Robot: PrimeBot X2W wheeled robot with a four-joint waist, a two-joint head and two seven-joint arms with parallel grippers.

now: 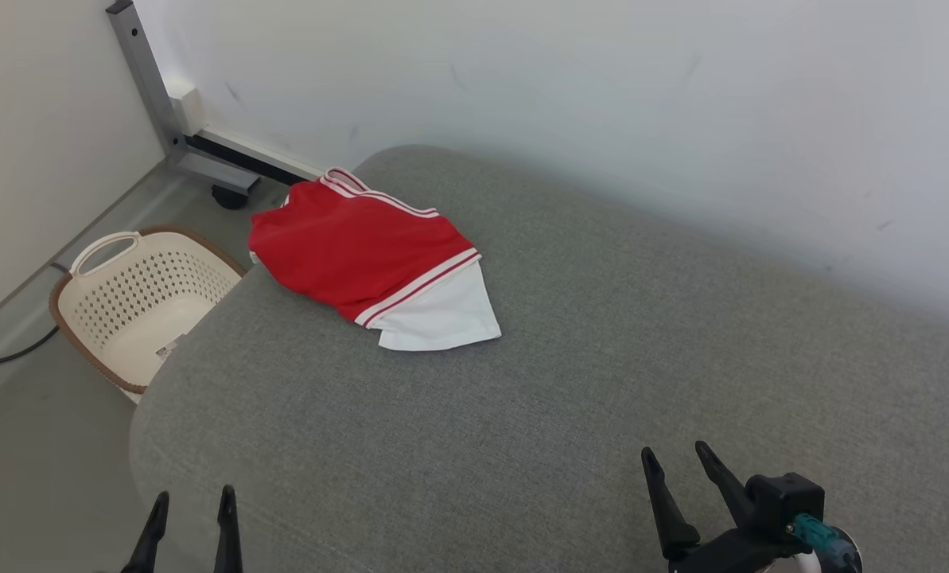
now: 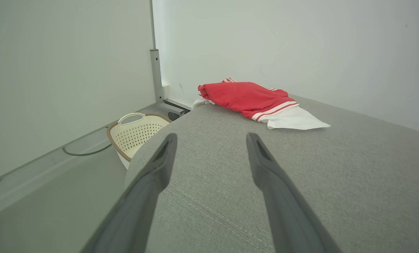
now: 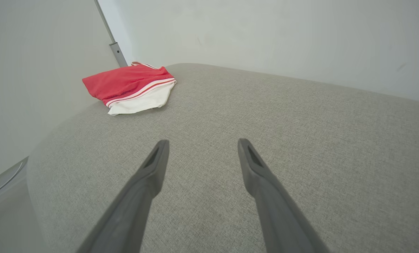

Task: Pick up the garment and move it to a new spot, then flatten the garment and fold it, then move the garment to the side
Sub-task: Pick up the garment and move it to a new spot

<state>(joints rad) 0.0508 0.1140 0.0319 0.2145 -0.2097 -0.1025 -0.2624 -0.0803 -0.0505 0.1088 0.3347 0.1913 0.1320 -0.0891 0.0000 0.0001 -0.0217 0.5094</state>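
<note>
garment (image 1: 363,251) lies on the grey cushion (image 1: 601,358), well ahead of both jaws, which stand apart.

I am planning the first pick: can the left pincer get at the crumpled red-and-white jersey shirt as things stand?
Probably yes: the open left pincer faces the red-and-white jersey shirt across bare grey fabric surface, nothing between them, though far.

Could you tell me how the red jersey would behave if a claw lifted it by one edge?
Probably floppy: the jersey lies in rumpled folds, so it should sag and unfold. Likely light, being thin cloth. It sits at the cushion's left edge, so a push that way might drop it off.
</note>
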